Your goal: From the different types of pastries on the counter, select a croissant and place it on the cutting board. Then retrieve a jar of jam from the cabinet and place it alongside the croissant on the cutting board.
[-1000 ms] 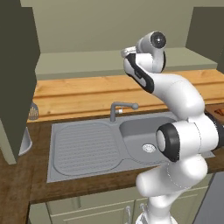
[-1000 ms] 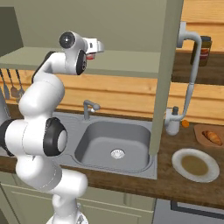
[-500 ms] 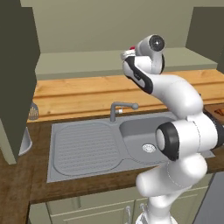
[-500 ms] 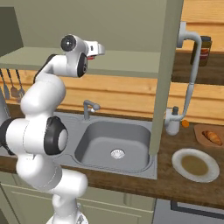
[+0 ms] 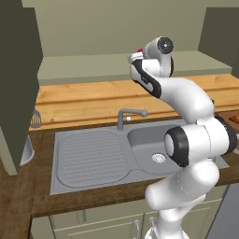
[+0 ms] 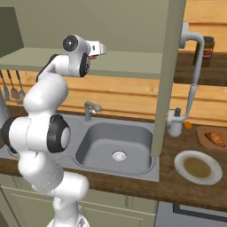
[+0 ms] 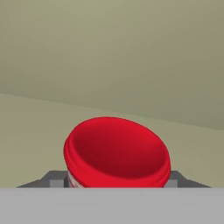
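Red-lidded jar of jam (image 7: 116,154) on the cabinet (image 6: 128,62) shelf, flanked by end effector (image 7: 114,180) fingertips; grip not confirmable. Probably rigid, smooth, slippery, breakable; best held around the body, below the lid.

Arm raised high, gripper (image 7: 114,183) reaching forward.

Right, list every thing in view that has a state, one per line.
jar of jam: red lid on, upright on the cabinet shelf, between the pincer's tips.
pincer: closing around the jar; grip not certain.
cabinet: door open.
croissant: lying on the cutting board.
plate: on the counter, brown patch in its middle.
faucet: no water running.
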Tool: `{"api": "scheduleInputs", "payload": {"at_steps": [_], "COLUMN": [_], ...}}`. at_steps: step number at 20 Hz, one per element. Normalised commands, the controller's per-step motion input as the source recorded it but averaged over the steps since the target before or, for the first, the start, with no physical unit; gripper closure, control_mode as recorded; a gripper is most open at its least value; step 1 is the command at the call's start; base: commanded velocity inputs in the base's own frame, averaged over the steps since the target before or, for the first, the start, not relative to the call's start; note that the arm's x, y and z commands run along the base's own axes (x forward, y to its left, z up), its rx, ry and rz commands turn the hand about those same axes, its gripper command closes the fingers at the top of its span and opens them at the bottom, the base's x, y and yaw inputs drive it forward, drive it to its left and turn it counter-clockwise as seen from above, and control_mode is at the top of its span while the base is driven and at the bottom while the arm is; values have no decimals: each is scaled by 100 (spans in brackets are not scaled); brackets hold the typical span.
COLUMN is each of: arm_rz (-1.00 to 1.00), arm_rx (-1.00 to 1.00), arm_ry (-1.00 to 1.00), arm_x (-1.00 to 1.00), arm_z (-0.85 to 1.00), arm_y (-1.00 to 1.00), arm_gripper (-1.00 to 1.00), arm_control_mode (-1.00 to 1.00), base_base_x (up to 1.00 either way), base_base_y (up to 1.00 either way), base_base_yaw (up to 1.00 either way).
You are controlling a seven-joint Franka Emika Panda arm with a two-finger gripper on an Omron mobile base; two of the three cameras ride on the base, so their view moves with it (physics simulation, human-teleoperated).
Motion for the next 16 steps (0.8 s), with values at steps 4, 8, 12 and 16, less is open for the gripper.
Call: {"api": "scheduleInputs", "payload": {"at_steps": [4, 8, 12, 16], "arm_rz": [0, -1, -1, -3], "arm_rx": [0, 0, 0, 0], "arm_ry": [2, 0, 0, 0], "arm_x": [-28, -84, -82, -66], "arm_z": [4, 23, 8, 12], "arm_y": [0, 0, 0, 0], "arm_gripper": [100, 100, 100, 100], "arm_control_mode": [-100, -100, -100, -100], "base_base_x": [0, 0, 0, 0], "base_base_y": [0, 0, 0, 0], "base_base_yaw": [0, 0, 0, 0]}}
